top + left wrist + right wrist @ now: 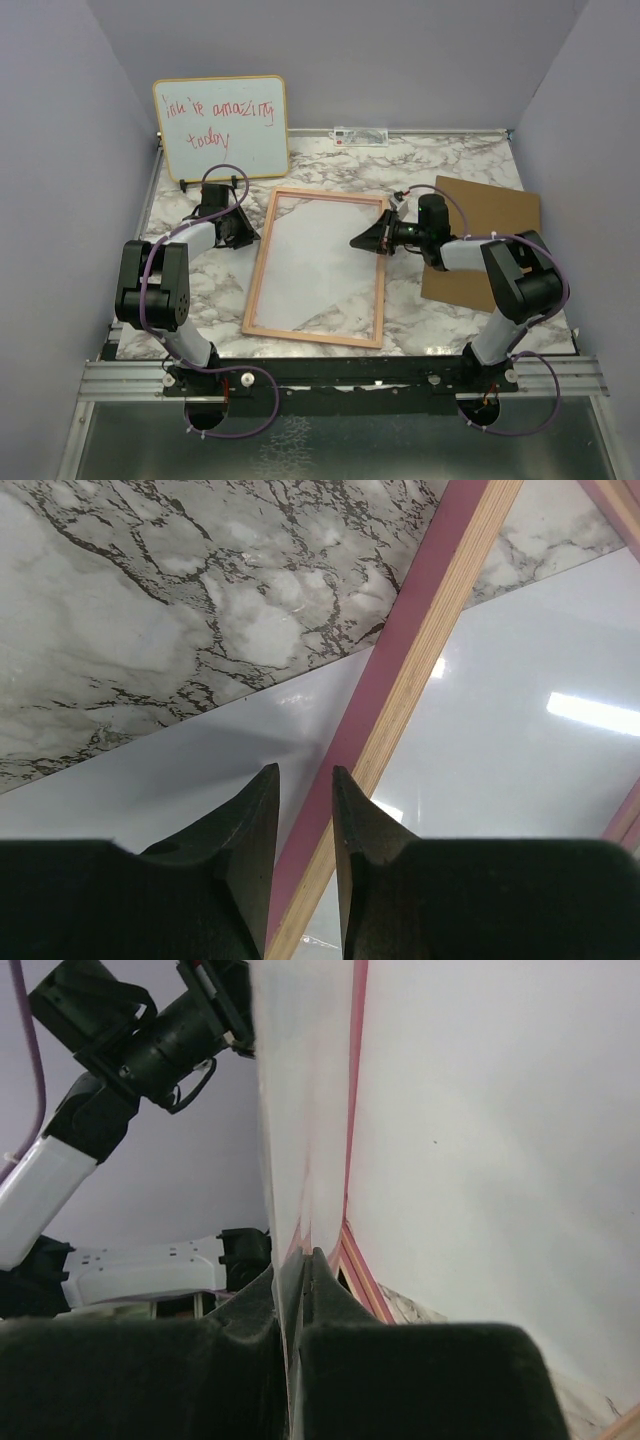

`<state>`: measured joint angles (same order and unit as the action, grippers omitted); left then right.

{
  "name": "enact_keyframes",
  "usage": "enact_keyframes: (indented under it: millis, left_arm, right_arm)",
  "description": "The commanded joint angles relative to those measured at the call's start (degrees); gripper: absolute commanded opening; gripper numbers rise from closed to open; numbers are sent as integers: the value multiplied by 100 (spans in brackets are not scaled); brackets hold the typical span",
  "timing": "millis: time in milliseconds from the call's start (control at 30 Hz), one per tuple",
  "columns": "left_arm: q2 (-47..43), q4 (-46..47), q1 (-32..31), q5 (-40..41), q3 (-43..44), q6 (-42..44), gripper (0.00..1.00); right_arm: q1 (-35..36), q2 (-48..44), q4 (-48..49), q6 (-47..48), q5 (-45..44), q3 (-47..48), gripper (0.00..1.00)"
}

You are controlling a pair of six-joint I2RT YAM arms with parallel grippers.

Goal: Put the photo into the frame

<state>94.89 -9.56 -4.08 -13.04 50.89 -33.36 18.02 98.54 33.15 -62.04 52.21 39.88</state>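
Note:
The frame (258, 270), a thin pinkish wood border round a clear pane, lies in the middle of the marble table. The photo (320, 250) rests under it with its white reverse up. My right gripper (362, 242) is at the frame's right rail, shut on the edge of a thin see-through film. In the right wrist view the thin sheet (290, 1110) runs up from between the closed fingertips of that gripper (300, 1257). My left gripper (248, 235) sits on the left rail. Its fingers straddle the pink rail (420, 590) in the left wrist view, and the gripper (305, 775) is still part open.
The brown backing board (490, 230) lies flat at the right, partly under my right arm. A yellow-edged whiteboard with red writing (220, 125) stands at the back left. A small white strip (360, 134) lies at the back wall. Grey walls close three sides.

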Motion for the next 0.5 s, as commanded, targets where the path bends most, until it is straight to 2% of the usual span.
enact_keyframes:
  millis: [0, 67, 333, 467]
  left_arm:
    - [-49, -129, 30, 12, 87, 57, 29]
    - [-52, -142, 30, 28, 88, 66, 29]
    - [-58, -146, 30, 28, 86, 67, 29]
    - [-56, -150, 30, 15, 84, 67, 29]
  right_arm:
    - [30, -39, 1165, -482, 393, -164, 3]
    - [28, 4, 1492, -642, 432, -215, 3]
    - [33, 145, 1468, -608, 431, -149, 3]
    - [50, 308, 1925, -877, 469, -182, 3]
